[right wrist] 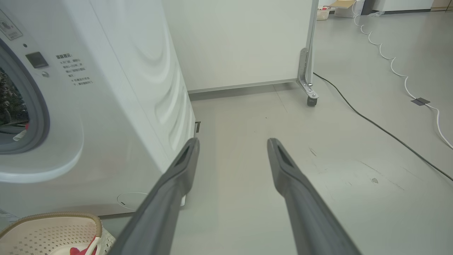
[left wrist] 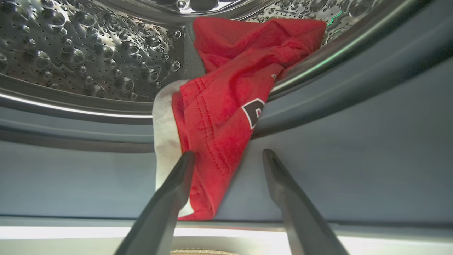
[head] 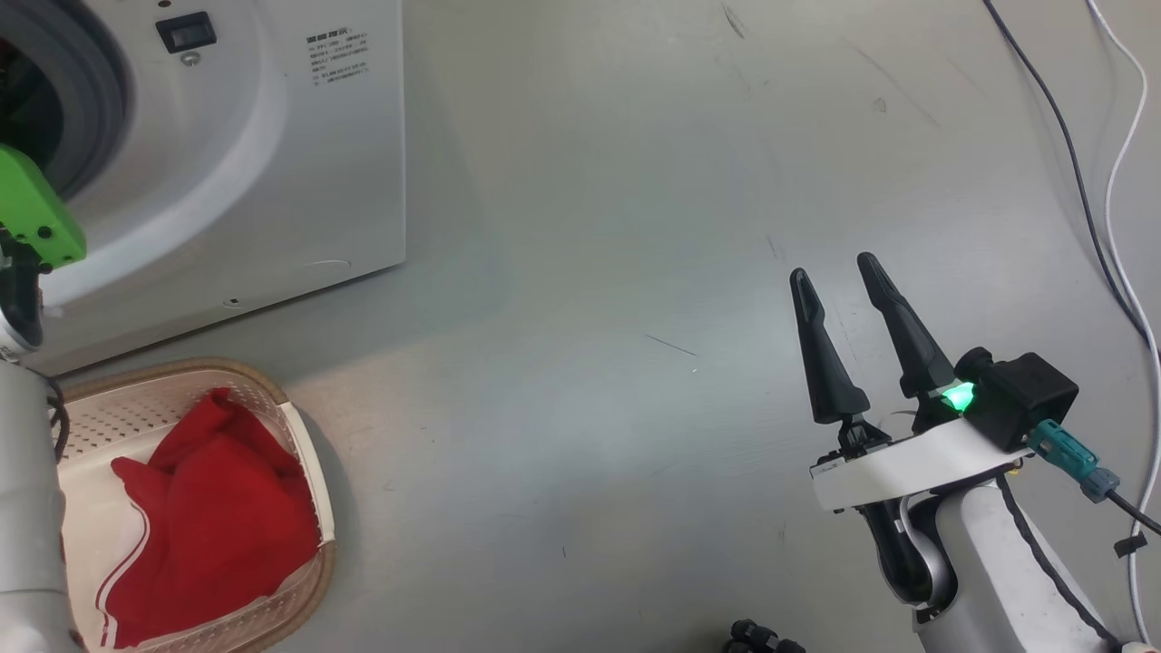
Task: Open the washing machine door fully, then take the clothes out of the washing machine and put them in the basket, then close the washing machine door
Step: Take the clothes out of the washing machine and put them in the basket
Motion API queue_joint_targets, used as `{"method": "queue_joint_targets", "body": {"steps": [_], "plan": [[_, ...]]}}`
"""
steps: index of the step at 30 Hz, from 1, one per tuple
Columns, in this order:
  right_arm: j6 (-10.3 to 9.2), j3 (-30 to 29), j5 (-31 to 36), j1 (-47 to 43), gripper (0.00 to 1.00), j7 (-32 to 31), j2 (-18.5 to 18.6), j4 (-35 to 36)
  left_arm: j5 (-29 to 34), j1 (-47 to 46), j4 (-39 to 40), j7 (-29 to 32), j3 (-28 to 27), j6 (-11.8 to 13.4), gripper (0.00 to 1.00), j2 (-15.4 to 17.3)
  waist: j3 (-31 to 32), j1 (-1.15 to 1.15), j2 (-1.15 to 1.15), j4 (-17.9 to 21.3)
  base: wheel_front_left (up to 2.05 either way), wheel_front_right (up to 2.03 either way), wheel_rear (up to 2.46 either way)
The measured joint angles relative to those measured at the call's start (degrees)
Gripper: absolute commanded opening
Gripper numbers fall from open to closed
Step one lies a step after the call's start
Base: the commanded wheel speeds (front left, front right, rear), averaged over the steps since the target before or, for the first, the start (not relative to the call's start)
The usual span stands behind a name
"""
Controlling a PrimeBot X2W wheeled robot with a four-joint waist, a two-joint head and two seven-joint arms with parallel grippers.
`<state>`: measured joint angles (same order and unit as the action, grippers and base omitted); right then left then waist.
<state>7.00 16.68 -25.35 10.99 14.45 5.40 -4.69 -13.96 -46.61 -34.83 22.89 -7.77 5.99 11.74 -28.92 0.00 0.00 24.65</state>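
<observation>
One red garment (head: 227,526) lies in the basket (head: 325,544); we find a second garment (left wrist: 219,117) at the drum (left wrist: 88,53); left fingers (left wrist: 173,191), right fingers (head: 825,363) apart.

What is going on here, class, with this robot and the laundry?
The robot is unloading the washing machine. One red garment already lies in the basket. Its left end effector, open, is at the mouth of the drum, where another garment hangs over the grey seal, not yet gripped. The right end effector hangs open over the floor.
</observation>
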Motion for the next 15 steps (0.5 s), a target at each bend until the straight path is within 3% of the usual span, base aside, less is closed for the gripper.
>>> {"method": "queue_joint_targets", "body": {"steps": [15], "plan": [[0.0, 0.46, -0.33, 0.54, 1.0, 0.0, -0.04, -0.11, 1.29, -3.91, -5.65, 1.32, -2.12, 0.35, 1.0, 0.56, -0.86, 0.0, 0.0, 0.33, 0.0, 0.0, 0.0]]}}
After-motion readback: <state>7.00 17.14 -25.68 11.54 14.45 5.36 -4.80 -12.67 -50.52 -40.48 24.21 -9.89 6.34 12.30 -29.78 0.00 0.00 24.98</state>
